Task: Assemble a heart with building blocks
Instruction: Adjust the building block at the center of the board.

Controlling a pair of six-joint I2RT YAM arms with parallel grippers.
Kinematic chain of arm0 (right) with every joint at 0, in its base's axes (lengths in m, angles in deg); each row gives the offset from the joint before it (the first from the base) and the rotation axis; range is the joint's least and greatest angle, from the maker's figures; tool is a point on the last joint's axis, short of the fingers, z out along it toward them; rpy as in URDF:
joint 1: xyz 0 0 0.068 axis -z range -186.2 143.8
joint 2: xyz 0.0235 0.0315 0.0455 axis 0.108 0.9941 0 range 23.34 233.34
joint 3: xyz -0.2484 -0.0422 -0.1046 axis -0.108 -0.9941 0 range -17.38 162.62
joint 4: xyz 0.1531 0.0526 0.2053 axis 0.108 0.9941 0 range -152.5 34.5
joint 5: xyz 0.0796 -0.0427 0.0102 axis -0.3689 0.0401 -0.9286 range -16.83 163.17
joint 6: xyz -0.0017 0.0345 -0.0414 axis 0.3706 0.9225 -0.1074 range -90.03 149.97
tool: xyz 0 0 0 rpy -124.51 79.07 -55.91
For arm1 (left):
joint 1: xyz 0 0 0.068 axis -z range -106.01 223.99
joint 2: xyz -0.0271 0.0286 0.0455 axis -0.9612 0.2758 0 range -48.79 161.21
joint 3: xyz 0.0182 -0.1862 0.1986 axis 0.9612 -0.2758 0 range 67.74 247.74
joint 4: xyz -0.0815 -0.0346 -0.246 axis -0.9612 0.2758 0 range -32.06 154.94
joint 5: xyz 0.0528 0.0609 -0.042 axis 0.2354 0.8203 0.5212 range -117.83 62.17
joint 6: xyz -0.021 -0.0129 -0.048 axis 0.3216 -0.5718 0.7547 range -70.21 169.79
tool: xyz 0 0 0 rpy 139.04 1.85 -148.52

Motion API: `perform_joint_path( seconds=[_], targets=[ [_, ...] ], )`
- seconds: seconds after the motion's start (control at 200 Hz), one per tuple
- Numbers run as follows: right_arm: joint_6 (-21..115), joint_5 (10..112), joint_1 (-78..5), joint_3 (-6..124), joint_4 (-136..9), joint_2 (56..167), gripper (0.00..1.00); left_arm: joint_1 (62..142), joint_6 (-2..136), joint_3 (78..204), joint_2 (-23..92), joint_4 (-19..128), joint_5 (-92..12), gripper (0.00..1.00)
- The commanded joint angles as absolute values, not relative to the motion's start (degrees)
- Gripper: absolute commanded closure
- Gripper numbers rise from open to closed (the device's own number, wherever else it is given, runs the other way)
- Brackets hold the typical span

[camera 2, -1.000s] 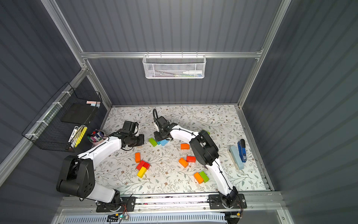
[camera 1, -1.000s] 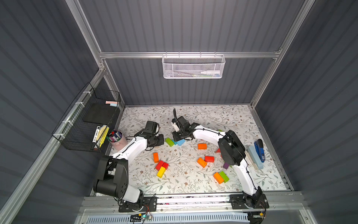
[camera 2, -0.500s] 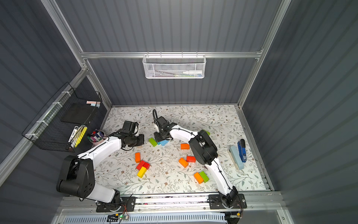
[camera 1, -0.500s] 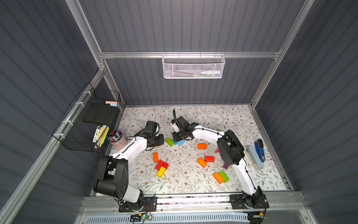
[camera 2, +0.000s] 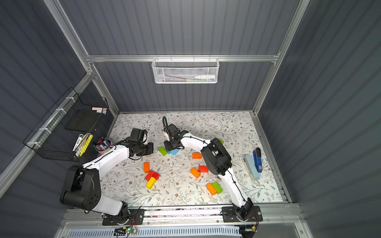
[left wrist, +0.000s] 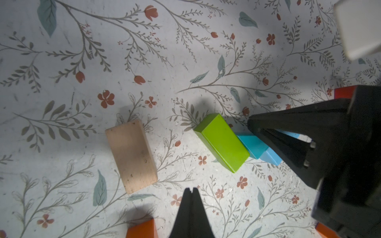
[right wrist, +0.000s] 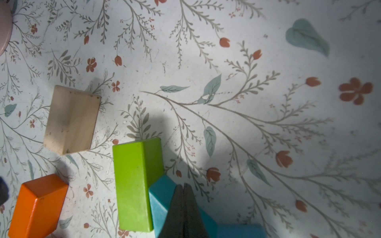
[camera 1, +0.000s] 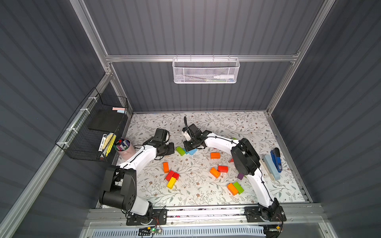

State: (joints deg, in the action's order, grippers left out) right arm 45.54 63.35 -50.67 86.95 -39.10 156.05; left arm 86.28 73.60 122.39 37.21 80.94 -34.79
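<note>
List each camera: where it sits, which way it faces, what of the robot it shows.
Top views: high above the arms' base side, looking down at the table; left arm and right arm show whole.
Left wrist: on the left arm, facing down; shows its own shut left gripper, plus the right gripper by the green block.
Right wrist: on the right arm, facing down; shows its own shut gripper at the teal block.
Shared: both wrist views show the green block and tan block.
</note>
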Motion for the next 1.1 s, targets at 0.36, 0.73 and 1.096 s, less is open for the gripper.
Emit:
perform_joint_path(
  seconds=[0.36, 0.73, 1.096],
  targets=[
    [43.71, 64.21, -50.15, 85.55, -38.86, 152.80, 1.00, 86.12, 73.01, 123.13, 35.41, 81.68, -34.51, 0.97],
    [42.30, 66.80, -49.91, 76.58, -39.27, 143.01, 1.00, 86.12, 73.08, 122.54, 35.73, 81.01, -36.25, 0.97],
    [43.11, 67.92, -49.89, 64.12, -40.15, 136.92, 1.00, 86.47, 74.30, 120.26, 38.59, 78.80, -37.14, 0.97]
  ],
)
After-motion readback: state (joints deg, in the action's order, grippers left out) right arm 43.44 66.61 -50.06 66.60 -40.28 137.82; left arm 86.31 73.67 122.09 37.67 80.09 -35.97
